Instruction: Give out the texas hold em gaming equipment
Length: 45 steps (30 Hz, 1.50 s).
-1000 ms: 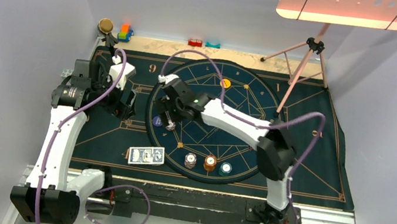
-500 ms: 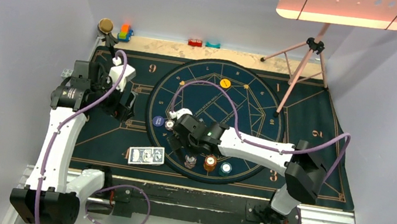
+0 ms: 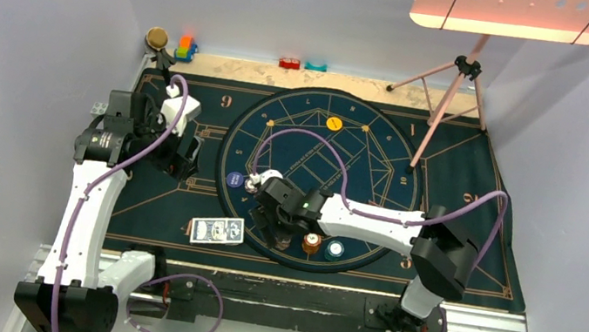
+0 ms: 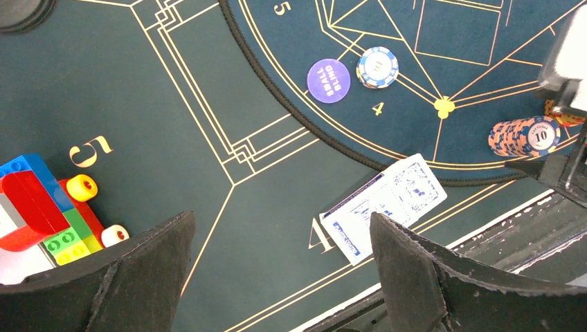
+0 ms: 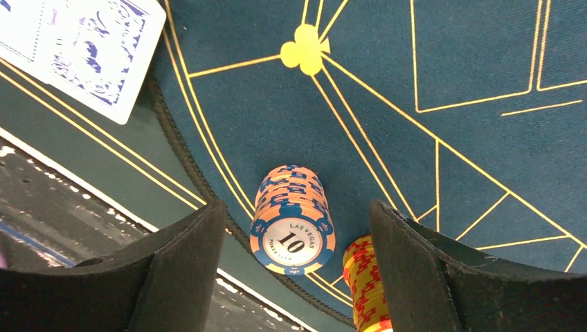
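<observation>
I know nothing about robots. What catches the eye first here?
A big round gold-lined mat dominates the centre of the top view. At its near edge the right pincer hangs open over a chip stack marked 10, with blue-backed cards lying just left of it.

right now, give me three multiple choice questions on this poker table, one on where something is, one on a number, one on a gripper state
1. Against the round dark-blue mat, the blue-backed playing-card deck lies: A) centre B) far rim C) near-left rim.
2. Number on the salmon-and-blue chip stack: A) 5 B) 10 C) 25.
3. The right gripper is: A) open astride that stack B) shut on a card C) shut, empty.
Key: C, the top view shows it there; B, printed on the top chip; A, gaps either side of the stack.
</observation>
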### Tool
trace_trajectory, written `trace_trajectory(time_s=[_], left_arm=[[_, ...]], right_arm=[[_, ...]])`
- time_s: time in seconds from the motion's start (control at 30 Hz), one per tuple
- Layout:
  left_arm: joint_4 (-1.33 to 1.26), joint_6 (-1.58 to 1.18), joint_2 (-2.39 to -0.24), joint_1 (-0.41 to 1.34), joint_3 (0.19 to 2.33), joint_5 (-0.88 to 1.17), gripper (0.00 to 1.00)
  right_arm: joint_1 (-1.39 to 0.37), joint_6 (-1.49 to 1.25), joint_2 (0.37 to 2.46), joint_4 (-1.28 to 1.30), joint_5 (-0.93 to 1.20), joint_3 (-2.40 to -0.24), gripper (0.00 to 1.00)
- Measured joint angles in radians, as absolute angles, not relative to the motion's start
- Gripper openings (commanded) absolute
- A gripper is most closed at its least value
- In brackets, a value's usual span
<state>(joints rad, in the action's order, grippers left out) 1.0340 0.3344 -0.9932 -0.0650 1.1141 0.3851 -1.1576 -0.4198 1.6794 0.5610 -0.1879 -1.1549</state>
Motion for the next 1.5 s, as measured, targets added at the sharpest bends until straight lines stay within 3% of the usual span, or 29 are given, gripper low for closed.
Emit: trace_trajectory(time_s=[0.2,0.47,0.6,1.1,1.3,1.5], left_arm=[[1.034,0.334,-0.993,-0.065,1.114,0.38,1.0],[1.034,0.334,-0.993,-0.065,1.114,0.377,1.0],[1.034,0.334,-0.993,-0.065,1.114,0.372,1.0],[1.034,0.334,-0.993,-0.065,1.114,0.366,1.0],[1.034,0.334,-1.0,-0.065,1.114,0.367,1.0],[1.034,0.334,-1.012,-0.065,1.114,0.368,1.0]], right_arm=[[-1.165,-0.426,1.713,0.556,-0.183,-1.139,0.67],[-1.165,-0.43,1.714,0.545,-0.17,-1.129,0.39],[-1.165,-0.43,1.714,0.545,-0.169,-1.128,0.33],[-1.138,-0.428,1.67,0.657,-0.2,-1.234,0.22],[-0.942,-0.413,1.663,0.67,-0.204,-1.362,0.23],[-0.704,-0.387,1.808,0.662,-0.241,-1.564,0.23]])
